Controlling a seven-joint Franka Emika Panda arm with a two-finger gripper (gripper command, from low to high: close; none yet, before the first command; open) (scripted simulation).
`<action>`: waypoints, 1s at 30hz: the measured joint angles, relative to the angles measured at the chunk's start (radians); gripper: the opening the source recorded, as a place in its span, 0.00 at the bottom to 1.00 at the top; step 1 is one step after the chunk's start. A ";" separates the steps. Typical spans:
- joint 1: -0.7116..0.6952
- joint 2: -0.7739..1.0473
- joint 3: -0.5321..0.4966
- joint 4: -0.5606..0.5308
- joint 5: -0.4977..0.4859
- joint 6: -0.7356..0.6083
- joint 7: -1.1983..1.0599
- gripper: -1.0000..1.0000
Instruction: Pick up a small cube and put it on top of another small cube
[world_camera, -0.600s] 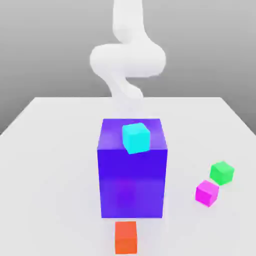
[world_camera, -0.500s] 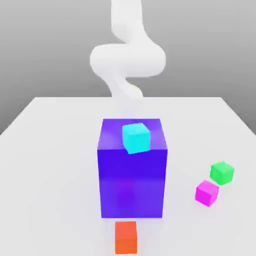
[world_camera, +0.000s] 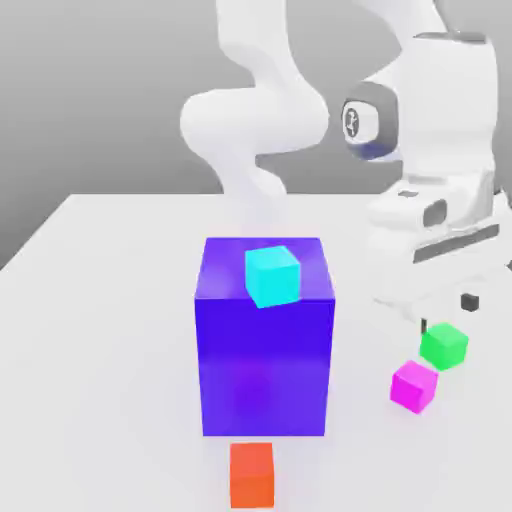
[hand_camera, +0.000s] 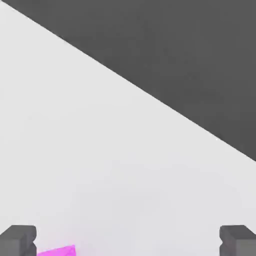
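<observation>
A: Quick status. Where's the small plain magenta-pink cube (world_camera: 413, 385)?

B: On the flat white tabletop (world_camera: 100, 330), toward the exterior view's right, w/ the small plain bright green cube (world_camera: 443, 345) just beside it, a bit farther back. Can't tell if the two touch. Neither is stacked.

A: So nothing done yet?

B: Not as far as I can judge. Pink one isn't lifted, green one has nothing on top. Whole pick + place is left.

A: Gripper?

B: The white arm's two-finger gripper (world_camera: 447, 310) hangs above the green/pink pair, fingers spread wide, nothing btw them. In the hand view the two dark grey fingertips (hand_camera: 18, 240) sit far apart and an edge of the pink cube (hand_camera: 57, 251) peeks in close to one of them, so the hand is roughly over it but prob. not centred yet.

A: Other stuff nearby?

B: Big glossy blue-purple block (world_camera: 265, 335) mid-table w/ a small cyan cube (world_camera: 272, 276) at its upper face; small orange-red cube (world_camera: 252, 474) in front of the block. All well apart from the pair, not in the way imo.

A: What's left, in order?

B: My read: line up over pink, come down, close on it, lift, shift over green, set down, let go. Green being so near means a short carry, but also a risk of nudging it on the descent.
</observation>
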 joint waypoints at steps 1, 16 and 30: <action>0.012 0.037 0.007 -0.020 -0.019 0.023 0.006 0.50; 0.181 0.371 -0.161 -0.014 -0.233 0.271 0.150 0.00; 0.285 -0.029 0.036 -0.095 0.040 -0.043 0.140 0.00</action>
